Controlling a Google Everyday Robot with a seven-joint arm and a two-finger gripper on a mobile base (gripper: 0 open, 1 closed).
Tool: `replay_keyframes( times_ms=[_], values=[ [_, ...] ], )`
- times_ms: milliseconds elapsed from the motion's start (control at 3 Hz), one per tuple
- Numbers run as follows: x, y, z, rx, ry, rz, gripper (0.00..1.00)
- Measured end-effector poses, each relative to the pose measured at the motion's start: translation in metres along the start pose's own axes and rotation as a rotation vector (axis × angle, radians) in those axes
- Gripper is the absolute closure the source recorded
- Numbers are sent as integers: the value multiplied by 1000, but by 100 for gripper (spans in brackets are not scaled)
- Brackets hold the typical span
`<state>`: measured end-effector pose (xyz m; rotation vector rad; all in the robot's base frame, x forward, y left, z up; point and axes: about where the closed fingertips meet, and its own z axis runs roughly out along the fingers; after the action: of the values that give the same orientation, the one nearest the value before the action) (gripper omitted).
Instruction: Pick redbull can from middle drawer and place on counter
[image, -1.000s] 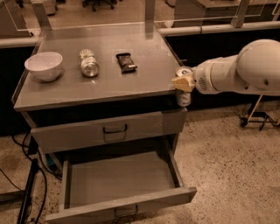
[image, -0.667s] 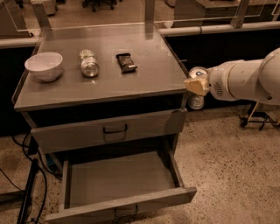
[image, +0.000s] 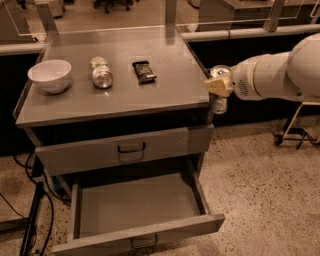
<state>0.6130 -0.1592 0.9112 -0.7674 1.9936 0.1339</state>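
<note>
1. From my remote station I see the pincer (image: 219, 87) at the right edge of the desk (image: 125, 95). It sits at the end of the thick white arm (image: 280, 74), which enters from the right side.
2. The pincer is closed around the drink can (image: 219, 104). 1 yellowish finger (image: 218, 86) lies across the middle of the can.
3. The drink can is upright in the air, just beside the front right corner of the desk. Its silver top is above the desk surface and its bottom hangs lower than the rim. I cannot tell if it touches the rim.
4. The middle drawer (image: 140, 202) is pulled out wide below, and its flat grey floor shows. The drink can is well apart from it, higher and to the right.
5. The closed drawer (image: 100, 152) is directly above it, with a small dark handle (image: 131, 148) in the middle of its front.
6. On the desk 3 things lie in a row. A white bowl (image: 49, 75) is at the left, a shiny can (image: 101, 74) lies on its side next to it, and a dark flat packet (image: 144, 71) is to the right of that.
7. On the speckled floor (image: 265, 200), dark cables (image: 35, 215) run at the left of the cabinet.
</note>
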Motion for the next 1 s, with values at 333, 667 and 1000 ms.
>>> replay_keyframes(
  times_ms=[333, 667, 1000],
  values=[
    [-39, -19, 7, 8, -28, -37, 100],
    [-51, -23, 4, 15, -45, -44, 100],
    [-53, -23, 7, 5, -50, -34, 100]
  ],
)
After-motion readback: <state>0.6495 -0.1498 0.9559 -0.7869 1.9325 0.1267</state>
